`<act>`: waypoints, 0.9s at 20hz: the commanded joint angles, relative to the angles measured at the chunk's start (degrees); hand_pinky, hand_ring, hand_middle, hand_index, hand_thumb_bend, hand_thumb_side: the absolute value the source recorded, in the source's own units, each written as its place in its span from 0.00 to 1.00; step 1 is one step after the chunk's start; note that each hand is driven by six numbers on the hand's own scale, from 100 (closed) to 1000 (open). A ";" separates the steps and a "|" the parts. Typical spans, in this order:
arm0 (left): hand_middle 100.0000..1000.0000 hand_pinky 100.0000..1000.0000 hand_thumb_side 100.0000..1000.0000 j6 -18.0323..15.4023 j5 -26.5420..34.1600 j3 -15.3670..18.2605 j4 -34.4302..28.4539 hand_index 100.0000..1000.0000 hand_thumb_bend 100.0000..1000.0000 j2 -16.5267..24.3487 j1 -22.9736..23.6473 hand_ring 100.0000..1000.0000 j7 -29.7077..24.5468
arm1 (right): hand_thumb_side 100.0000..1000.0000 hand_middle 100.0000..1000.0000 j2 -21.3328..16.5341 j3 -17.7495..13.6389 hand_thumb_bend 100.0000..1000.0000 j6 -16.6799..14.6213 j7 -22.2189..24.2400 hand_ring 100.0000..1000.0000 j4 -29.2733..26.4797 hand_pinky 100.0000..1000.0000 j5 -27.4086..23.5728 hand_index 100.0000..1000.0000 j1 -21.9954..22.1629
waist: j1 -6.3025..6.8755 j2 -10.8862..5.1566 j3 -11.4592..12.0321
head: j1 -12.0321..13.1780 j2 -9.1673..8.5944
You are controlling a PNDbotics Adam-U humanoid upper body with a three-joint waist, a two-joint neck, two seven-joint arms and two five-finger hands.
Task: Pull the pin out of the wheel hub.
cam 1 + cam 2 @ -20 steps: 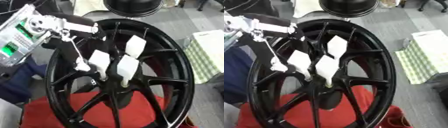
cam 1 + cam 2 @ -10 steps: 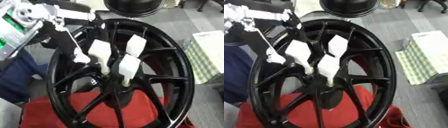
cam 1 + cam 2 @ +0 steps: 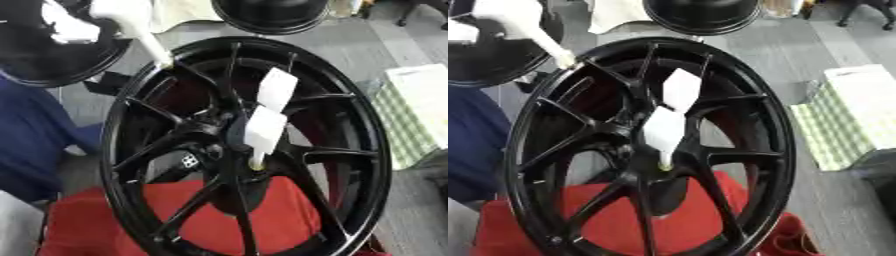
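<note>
Pins: two white ones (image 3: 264,131) stay in wheel hub (image 3: 229,145) centre; third (image 3: 131,25) at top-left rim, held in blurred robot hand (image 3: 66,27). Pull straight along pin axis.

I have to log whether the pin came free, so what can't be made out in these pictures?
- Robot's hand: blurred in both eye views.
- White pin at the wheel's rim: blurred, its top cut off by the upper edge.
- Two white pins in the hub: their seated ends sit in dark sockets.
</note>
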 commanded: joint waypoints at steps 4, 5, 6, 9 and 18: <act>0.35 0.61 0.00 0.02 -0.56 6.41 3.27 0.43 0.17 10.10 7.12 0.49 6.10 | 0.67 0.55 -3.42 -2.26 0.00 -0.59 -1.40 0.61 -0.56 0.71 -0.95 0.67 0.57 | -1.11 -1.15 0.99 | -0.65 -0.11; 0.36 0.62 0.00 0.06 -0.72 7.03 3.76 0.43 0.18 10.80 8.74 0.49 7.10 | 0.68 0.55 -3.48 -2.39 0.00 -0.64 -1.53 0.61 -0.65 0.71 -1.02 0.67 0.75 | -1.29 -1.07 1.14 | -0.66 -0.13; 0.37 0.62 0.00 0.06 -0.86 7.63 4.15 0.45 0.20 11.29 10.28 0.50 8.04 | 0.68 0.55 -3.51 -2.52 0.00 -0.67 -1.64 0.61 -0.73 0.71 -1.08 0.67 0.89 | -1.45 -1.01 1.24 | -0.68 -0.15; 0.48 0.66 0.04 -0.24 -1.05 9.18 5.32 0.57 0.30 12.23 14.97 0.57 10.32 | 0.68 0.55 -3.56 -2.85 0.00 -0.77 -1.97 0.61 -0.88 0.71 -1.28 0.67 1.20 | -1.83 -0.92 1.36 | -0.59 -0.20; 0.85 0.79 0.43 -3.15 -1.66 13.33 4.33 0.88 0.59 13.75 27.30 0.87 12.10 | 0.68 0.55 -3.19 -2.64 0.00 -0.52 -1.99 0.61 -1.34 0.71 -1.38 0.67 1.05 | -2.43 -1.14 0.59 | 0.54 -0.56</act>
